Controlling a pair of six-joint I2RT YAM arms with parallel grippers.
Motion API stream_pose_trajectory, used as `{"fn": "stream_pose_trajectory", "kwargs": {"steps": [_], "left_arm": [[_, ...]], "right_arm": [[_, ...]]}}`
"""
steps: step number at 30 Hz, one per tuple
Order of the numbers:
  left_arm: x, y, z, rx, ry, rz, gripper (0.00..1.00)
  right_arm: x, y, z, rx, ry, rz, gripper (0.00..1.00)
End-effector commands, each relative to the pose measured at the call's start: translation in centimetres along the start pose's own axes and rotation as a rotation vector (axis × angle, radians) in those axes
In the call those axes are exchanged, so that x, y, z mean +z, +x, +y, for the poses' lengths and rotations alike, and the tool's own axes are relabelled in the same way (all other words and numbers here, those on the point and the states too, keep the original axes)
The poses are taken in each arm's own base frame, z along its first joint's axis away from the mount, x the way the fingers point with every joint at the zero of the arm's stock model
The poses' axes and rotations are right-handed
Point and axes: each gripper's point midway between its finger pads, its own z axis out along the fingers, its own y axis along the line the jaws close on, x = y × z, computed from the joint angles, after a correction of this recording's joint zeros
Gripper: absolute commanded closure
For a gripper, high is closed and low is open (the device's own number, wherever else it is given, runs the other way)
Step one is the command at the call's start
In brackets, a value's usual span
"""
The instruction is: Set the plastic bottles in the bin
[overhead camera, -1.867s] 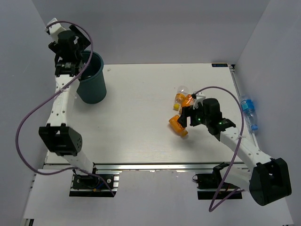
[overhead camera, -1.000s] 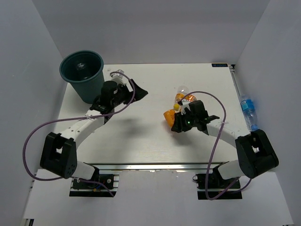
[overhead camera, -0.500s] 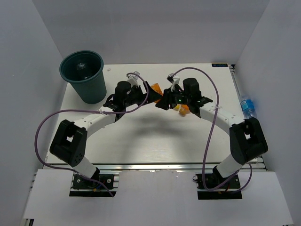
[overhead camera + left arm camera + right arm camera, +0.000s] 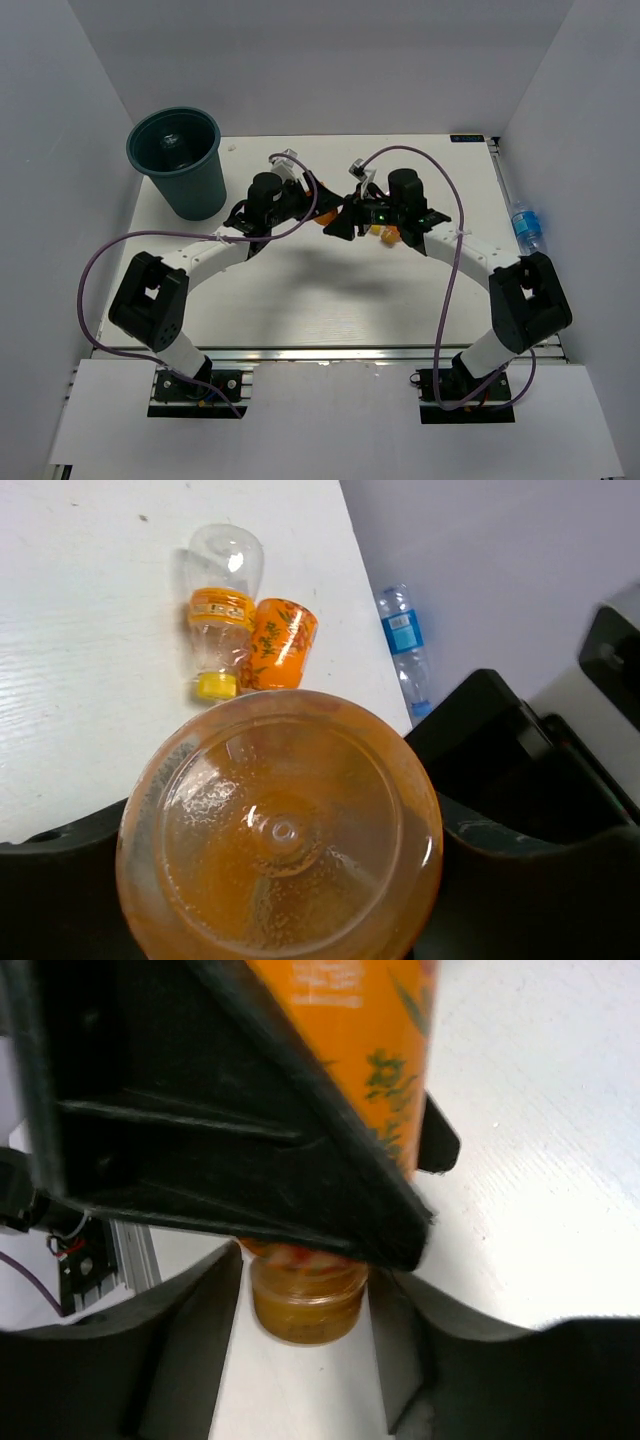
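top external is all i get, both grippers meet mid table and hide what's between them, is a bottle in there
Observer: Yes, the left wrist view shows the round base of an orange bottle between the fingers of the left gripper.
Operator: does the right gripper have it too
Observer: In the right wrist view the right gripper is opening around that bottle's narrower end, with a left gripper finger lying along its labelled body.
Operator: what's hidden behind the right arm
Observer: A clear bottle with a yellow cap and a second orange bottle lie side by side, touching, on the table.
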Motion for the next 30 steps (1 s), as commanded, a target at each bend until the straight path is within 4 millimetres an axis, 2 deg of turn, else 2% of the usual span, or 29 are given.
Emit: {"fn": "stream_pose_trajectory", "kwargs": {"steps": [1,2,4,5,6,7,8,9,10,11,12,13,14,15,16,17,19,20,21,22,23,24,25,26,27,28,29,30], "left_arm": [[-0.3,-2.4,-1.3,0.040,0.008,-0.056,0.64],[-0.4,-2.5,-1.5,0.053,0.012,-0.058,0.68],[-0.5,-3.4,-1.9,0.069,0.001,-0.073,0.72],[-0.5,-4.1,-1.8,0.095,-0.021,-0.093,0.72],[-0.6,-4.8,-1.6,0.103,-0.047,-0.107,0.72],[-0.9,-6.4,-1.6,0.098,-0.089,-0.120,0.74],[-0.9,-7.6,-1.0,0.103,-0.119,-0.133,0.75],[-1.5,-9.7,0.1,0.096,-0.145,-0.162,0.76],[-2.0,-12.1,-0.5,0.103,-0.142,-0.199,0.76],[-2.6,-13.5,0.4,0.098,-0.167,-0.218,0.77],[-4.1,-16.6,1.9,0.093,-0.209,-0.290,0.77],[-5.2,-19.1,1.7,0.105,-0.217,-0.351,0.76],[-6.3,-20.7,2.6,0.104,-0.259,-0.382,0.75],[-8.3,-23.7,4.3,0.101,-0.330,-0.458,0.75],[-9.8,-26.1,3.8,0.149,-0.371,-0.498,0.74],[-11.0,-27.6,4.2,0.164,-0.430,-0.539,0.73],[-14.5,-31.0,6.7,0.175,-0.630,-0.680,0.66],[-15.6,-32.5,6.6,0.201,-0.665,-0.723,0.54],[-17.2,-33.8,7.5,0.196,-0.718,-0.765,0.52],[-17.8,-34.3,9.7,0.184,-0.807,-0.774,0.52],[-18.9,-35.7,9.6,0.197,-0.844,-0.809,0.52],[-20.0,-36.3,10.9,0.187,-0.905,-0.829,0.52],[-20.2,-36.1,13.4,0.182,-1.000,-0.810,0.52],[-20.4,-36.3,14.3,0.178,-1.035,-0.806,0.44],[-21.3,-37.3,14.5,0.175,-1.058,-0.831,0.34],[-21.7,-37.3,16.6,0.172,-1.119,-0.805,0.20],[-21.8,-37.5,17.0,0.178,-1.140,-0.802,0.07],[-22.2,-38.1,16.5,0.185,-1.148,-0.816,0.02]], "right_arm": [[-1.1,-2.2,2.0,-0.074,-0.032,-0.064,0.40],[-1.2,-2.2,1.8,-0.077,-0.017,-0.069,0.27],[-1.7,-2.6,1.2,-0.081,0.039,-0.090,0.11],[-2.2,-3.1,1.4,-0.096,0.057,-0.106,0.11],[-2.5,-3.4,0.5,-0.103,0.117,-0.121,0.11],[-3.1,-3.5,-0.1,-0.104,0.165,-0.120,0.11],[-4.1,-4.4,-0.2,-0.127,0.212,-0.146,0.10],[-5.2,-4.8,-2.1,-0.129,0.335,-0.169,0.11],[-6.3,-5.0,-3.2,-0.126,0.408,-0.182,0.11],[-7.3,-5.2,-3.8,-0.133,0.461,-0.202,0.11],[-9.4,-6.3,-4.6,-0.132,0.570,-0.261,0.11],[-10.6,-5.3,-5.8,-0.104,0.651,-0.272,0.11],[-12.2,-6.1,-6.0,-0.101,0.715,-0.331,0.11],[-14.2,-6.1,-7.5,-0.076,0.846,-0.373,0.11],[-15.2,-5.2,-8.3,-0.040,0.903,-0.382,0.11],[-16.2,-5.2,-8.6,-0.032,0.939,-0.398,0.11],[-17.7,-4.7,-9.7,0.024,1.007,-0.412,0.11],[-18.1,-3.9,-10.3,0.059,1.028,-0.389,0.11],[-18.1,-3.5,-10.6,0.087,1.023,-0.378,0.11],[-19.0,-3.2,-11.5,0.125,1.047,-0.376,0.11],[-19.1,-2.9,-12.0,0.181,1.050,-0.377,0.11],[-19.5,-2.3,-12.6,0.213,1.049,-0.352,0.11],[-19.4,-1.9,-13.0,0.225,1.053,-0.334,0.11],[-19.6,-1.8,-13.3,0.233,1.064,-0.332,0.11],[-20.0,-1.5,-13.7,0.247,1.093,-0.327,0.11],[-20.0,-1.1,-14.1,0.264,1.105,-0.319,0.11],[-20.1,-1.0,-14.3,0.290,1.113,-0.326,0.11],[-20.2,-1.2,-14.5,0.299,1.114,-0.330,0.11]]}}
